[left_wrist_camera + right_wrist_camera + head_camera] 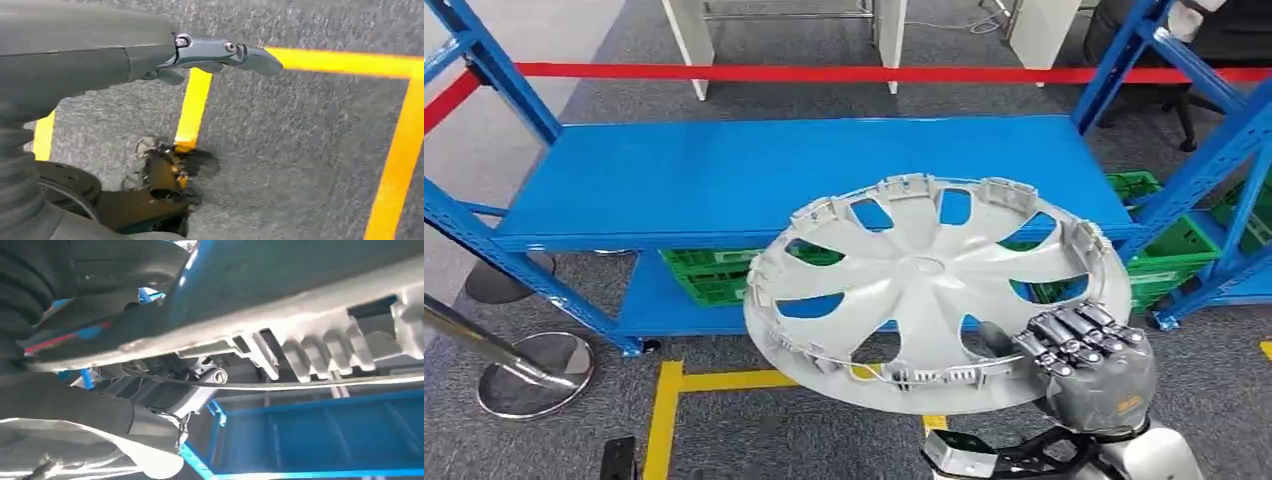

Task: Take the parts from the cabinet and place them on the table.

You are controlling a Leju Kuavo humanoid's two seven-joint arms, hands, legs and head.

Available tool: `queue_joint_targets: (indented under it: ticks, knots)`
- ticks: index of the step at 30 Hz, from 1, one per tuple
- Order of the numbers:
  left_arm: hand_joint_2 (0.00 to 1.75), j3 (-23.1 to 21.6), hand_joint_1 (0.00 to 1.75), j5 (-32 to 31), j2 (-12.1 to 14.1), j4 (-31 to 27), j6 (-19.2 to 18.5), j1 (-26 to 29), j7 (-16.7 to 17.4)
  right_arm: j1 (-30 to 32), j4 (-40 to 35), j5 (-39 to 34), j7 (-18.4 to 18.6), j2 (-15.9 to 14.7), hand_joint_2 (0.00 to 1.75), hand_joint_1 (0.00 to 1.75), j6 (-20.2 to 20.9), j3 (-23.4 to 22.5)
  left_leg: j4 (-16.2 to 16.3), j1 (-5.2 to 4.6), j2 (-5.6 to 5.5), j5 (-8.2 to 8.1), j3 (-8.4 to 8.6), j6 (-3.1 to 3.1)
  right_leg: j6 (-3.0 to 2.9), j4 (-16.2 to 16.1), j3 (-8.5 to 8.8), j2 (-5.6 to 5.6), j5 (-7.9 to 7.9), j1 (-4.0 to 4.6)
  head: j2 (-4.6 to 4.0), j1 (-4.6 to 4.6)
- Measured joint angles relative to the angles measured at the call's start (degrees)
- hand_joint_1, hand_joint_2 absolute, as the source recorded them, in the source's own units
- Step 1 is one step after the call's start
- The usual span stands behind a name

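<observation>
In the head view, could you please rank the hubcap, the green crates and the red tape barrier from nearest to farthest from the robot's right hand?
From the right hand:
1. Hubcap, held in it.
2. Green crates, under the shelf.
3. Red tape barrier, behind the shelf.

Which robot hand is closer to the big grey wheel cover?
The right hand: it grips the wheel cover at its rim. The left hand hangs down over the floor, away from it.

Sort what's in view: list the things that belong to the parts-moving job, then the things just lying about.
Part of the job:
- grey hubcap, gripped at its rim by the right hand
- blue shelving rack, its top shelf bare

Just lying about:
- green crates under and beside the rack
- red barrier tape
- round metal stand base
- yellow floor tape
</observation>
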Motion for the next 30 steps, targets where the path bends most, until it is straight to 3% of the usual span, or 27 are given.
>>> queue_joint_targets:
  ticks: [1,2,3,4,6,7,8,9,10,12,13,14,17,18,19,21,22,23,24,25,26,27,28,29,30]
  knots:
    - [1.75,0.0,0.0,0.0,-0.1,0.0,0.0,0.1,0.0,0.1,0.0,-0.1,-0.1,0.0,1.75,1.75,0.0,0.0,-0.1,0.04,0.09,0.18,-0.04,-0.24,-0.15,0.0,-0.08,0.06,0.15,0.1,0.0,0.13]
    - [1.75,0.0,0.0,0.0,-0.1,0.0,0.0,0.2,0.0,0.1,0.0,-0.3,-0.3,0.0,1.75,1.75,0.0,-0.1,0.0,-0.18,0.05,0.31,-0.09,-0.46,-0.42,-0.5,-0.17,0.04,0.67,-0.35,0.0,0.0]
    - [1.75,0.0,0.0,0.0,0.1,0.0,0.0,0.1,0.0,0.0,0.0,-0.4,-0.5,0.2,1.75,1.75,0.0,-0.1,0.6,-0.05,-0.23,-0.84,-0.37,-0.88,-0.53,-0.8,-0.25,-0.2,1.16,-0.67,0.0,0.22]
    - [1.75,-0.1,0.0,0.0,0.1,0.0,0.0,0.1,0.0,0.1,0.0,-0.7,-0.6,0.3,1.75,1.75,0.0,-0.1,2.6,0.09,-0.3,-3.19,-1.22,-1.5,-0.84,-0.8,-0.73,-0.23,1.45,-0.74,0.0,-0.19]
    - [1.75,-0.1,0.0,0.0,0.1,0.0,-0.1,0.1,0.1,0.0,0.0,-1.4,-0.8,0.5,1.75,1.75,0.0,-0.1,11.4,1.04,-0.3,-8.8,-4.34,-2.48,-0.89,-0.8,-1.94,-0.24,2.17,-0.78,0.0,-0.21]
    - [1.75,-0.1,0.0,-0.1,0.1,0.0,-0.1,0.1,0.1,0.0,0.0,-1.6,-1.0,0.5,1.75,1.75,0.0,-0.1,15.5,1.39,-0.3,-10.77,-5.58,-2.83,-0.83,-0.7,-2.59,-0.24,2.62,-0.78,0.0,-0.24]
    - [1.75,-0.1,0.0,0.0,0.1,0.0,-0.1,0.2,0.1,0.1,0.0,-1.8,-1.1,0.5,1.75,1.75,0.0,-0.1,17.3,1.67,-0.29,-11.29,-5.75,-3.08,-0.71,-0.6,-3.21,-0.24,3.02,-0.85,0.0,-0.26]
    - [1.75,-0.1,0.0,0.0,0.1,0.0,-0.2,0.2,0.1,0.1,0.0,-1.9,-1.1,0.5,1.75,1.75,0.0,-0.1,16.4,1.96,-0.29,-10.55,-4.69,-3.32,-0.52,-0.4,-3.85,-0.22,3.4,-0.96,0.0,-0.26]
    - [1.75,-0.2,0.0,0.0,0.2,0.0,-0.3,0.1,0.1,0.2,0.0,-2.0,-1.1,0.5,1.75,1.75,0.0,-0.1,12.5,2.21,-0.28,-8.64,-2.17,-3.54,-0.24,-0.2,-4.62,-0.18,3.82,-1.12,0.0,-0.24]
    - [1.75,-0.2,0.0,0.0,0.2,0.0,-0.5,0.0,0.1,0.1,0.0,-2.5,-1.2,0.5,1.75,1.75,0.0,-0.1,1.5,2.61,-0.32,-4.83,4.62,-3.88,0.48,0.4,-5.68,-0.11,4.53,-1.44,0.0,-0.26]
    - [1.75,-0.2,0.0,0.0,0.0,0.0,-0.7,-0.2,0.1,0.2,0.0,-2.8,-1.2,0.5,1.75,1.75,0.0,-0.2,-1.3,2.42,-0.71,-6.0,5.8,-3.76,0.99,0.6,-5.97,-0.08,4.89,-1.26,0.0,-0.39]
    - [1.75,-0.2,0.0,0.0,0.0,0.0,-0.7,-0.2,0.1,0.2,0.0,-3.1,-1.2,0.5,1.75,1.75,0.0,-0.1,-1.1,2.19,-1.11,-4.98,5.37,-2.87,1.37,0.6,-5.97,-0.13,5.24,-1.24,0.0,0.04]
    - [1.75,-0.2,0.0,0.0,0.1,0.0,-0.8,0.0,0.1,0.5,0.0,-3.5,-1.3,0.5,1.75,1.75,0.0,-0.1,-0.5,1.74,-0.97,-3.87,4.47,-1.44,2.45,-0.3,-5.99,-0.08,7.0,-1.57,0.0,0.07]
    - [1.75,-0.2,0.0,0.0,0.1,0.0,-0.8,0.0,0.1,0.5,0.1,-3.4,-1.2,0.5,1.75,1.75,0.0,-0.1,-0.9,2.14,-0.64,-3.01,3.71,-0.77,2.71,0.0,-6.51,-0.02,6.41,-1.81,0.0,0.07]
    - [1.75,-0.2,0.0,0.0,0.1,0.0,-0.8,-0.2,0.2,0.7,0.1,-3.4,-1.0,0.5,1.75,1.75,0.0,-0.1,-0.9,2.01,-0.51,-2.31,2.99,-0.29,2.73,1.4,-7.58,-0.02,3.47,-1.78,0.0,0.2]
    - [1.75,-0.2,0.0,0.0,0.1,0.0,-0.8,-0.2,0.2,0.7,0.2,-3.0,-0.7,0.5,1.75,1.75,0.0,0.0,-0.8,1.8,-0.44,-1.07,1.31,0.24,2.79,9.4,-9.81,0.04,-3.83,-1.69,0.0,0.4]
    - [1.75,-0.2,0.0,0.0,0.1,0.0,-0.7,-0.1,0.2,0.8,0.4,-2.6,-0.3,0.4,1.75,1.75,0.0,0.0,-0.7,1.57,-0.36,-0.39,0.35,0.37,2.84,14.1,-10.72,0.04,-6.3,-1.66,0.0,0.35]
    - [1.75,-0.2,0.0,-0.1,0.1,0.0,-0.6,-0.1,0.2,0.8,0.5,-2.1,0.1,0.4,1.75,1.75,0.0,0.0,-0.7,1.39,-0.34,-0.06,-0.58,0.43,2.78,17.4,-11.07,0.04,-6.88,-1.62,0.0,0.4]
    - [1.75,-0.2,0.0,-0.1,0.1,0.0,-0.5,-0.1,0.2,0.8,0.6,-1.8,0.5,0.4,1.75,1.75,0.0,0.0,-0.7,1.23,-0.31,0.52,-1.37,0.43,2.66,18.3,-10.45,0.03,-5.47,-1.55,0.0,0.38]
    - [1.75,-0.2,0.0,-0.2,0.1,0.0,-0.4,-0.1,0.2,0.9,0.7,-1.5,0.8,0.4,1.75,1.75,0.0,0.0,-0.7,1.07,-0.27,1.05,-2.1,0.4,2.42,17.3,-8.71,0.03,-3.01,-1.46,0.0,0.35]
    - [1.75,-0.2,0.0,-0.2,0.2,0.0,-0.3,-0.1,0.2,1.0,0.8,-1.3,1.0,0.4,1.75,1.75,0.0,0.0,-0.7,0.95,-0.69,1.53,-2.72,0.2,2.0,14.1,-5.92,0.16,-0.87,-1.31,0.0,0.38]
    - [1.75,-0.2,0.0,-0.2,0.2,0.0,-0.3,-0.1,0.2,1.0,0.8,-1.0,1.2,0.4,1.75,1.75,0.0,0.0,-0.6,0.88,-0.97,1.96,-2.96,-0.06,1.47,9.0,-2.05,0.8,-0.12,-1.09,0.0,0.33]
    - [1.75,-0.3,0.0,-0.2,0.1,0.0,-0.3,-0.1,0.2,1.0,0.8,-0.7,1.5,0.4,1.75,1.75,0.0,0.0,-0.5,0.95,-1.05,2.32,-3.2,-0.21,0.75,3.3,1.85,2.62,-1.73,-0.89,0.0,0.35]
    - [1.75,-0.3,0.0,-0.2,0.1,0.0,-0.2,-0.3,0.1,1.2,0.8,-0.5,1.7,0.4,1.75,1.75,0.0,0.0,-0.3,0.56,-1.27,2.73,-3.53,-0.52,0.65,-0.6,4.91,3.33,-2.93,-1.13,0.0,0.25]
    - [1.75,-0.3,0.0,-0.2,0.1,0.0,-0.2,-0.3,0.1,1.1,0.8,-0.3,2.0,0.4,1.75,1.75,0.0,0.0,-0.3,0.62,-1.41,3.17,-3.73,-0.81,1.05,-1.7,5.06,2.85,-3.76,-0.91,0.0,0.42]
